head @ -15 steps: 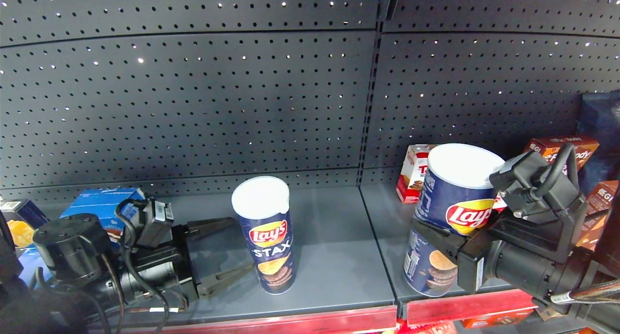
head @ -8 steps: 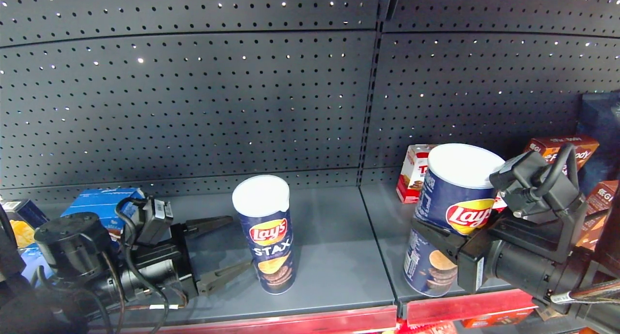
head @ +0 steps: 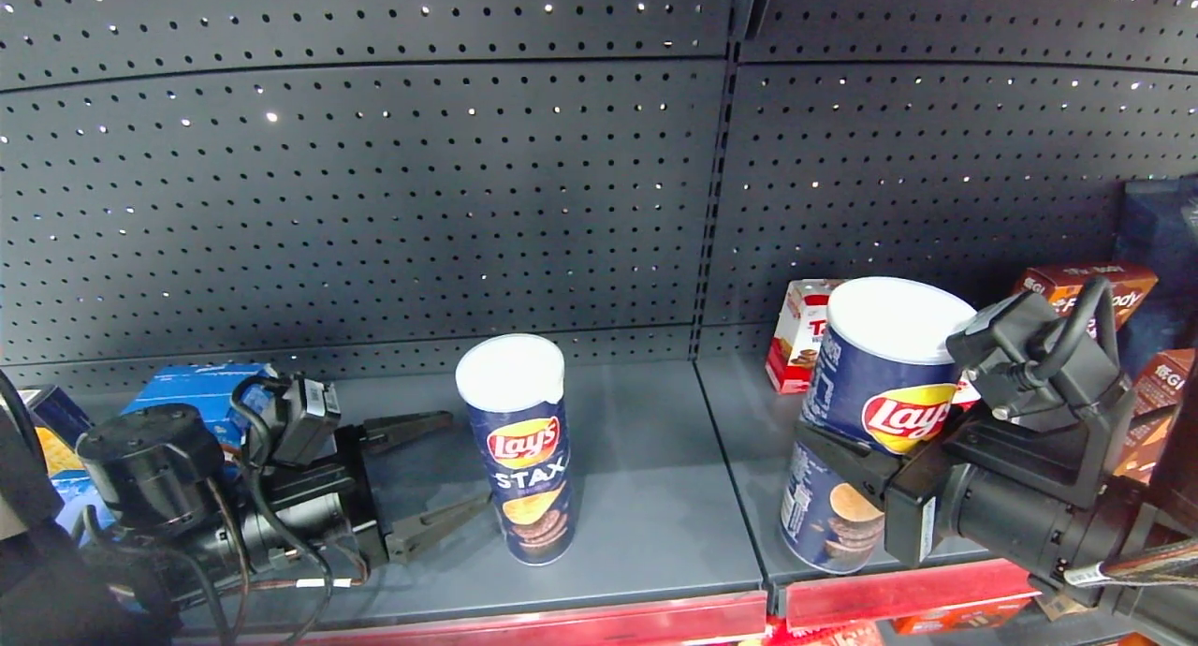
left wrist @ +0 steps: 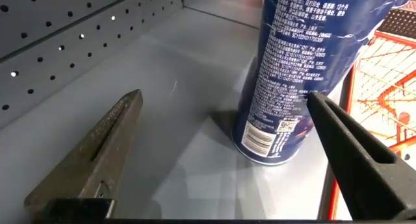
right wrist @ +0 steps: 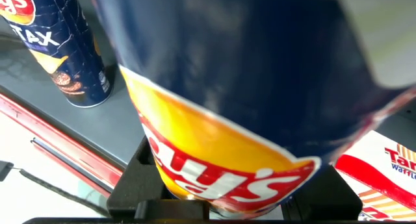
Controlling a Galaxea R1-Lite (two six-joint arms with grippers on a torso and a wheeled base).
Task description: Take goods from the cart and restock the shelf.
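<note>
Along the front edge a red price strip [head: 562,623] is seen under the shelf [head: 646,496]. The L gripper [head: 460,463] is held low over the L bay, jaws spread wide w/ nothing between them. Just ahead of its tips the standing chip can [head: 519,449] is set upright near the shelf front, white lid on top. One tip is seen just beside the can wall, contact can't be told. A red wire cart [left wrist: 390,81] is glimpsed past that can in the L wrist view. The R gripper [head: 866,463] is clamped on the held chip can [head: 884,384] at mid-body. The can is tilted, its base at the front of the R bay, and whether it rests on the shelf can't be told. Further back a blue box [head: 192,393] is seen at far L, a white-red box [head: 796,332] behind the held can, and brown boxes [head: 1090,286] at far R. All is backed by the dark pegboard [head: 421,206]
</note>
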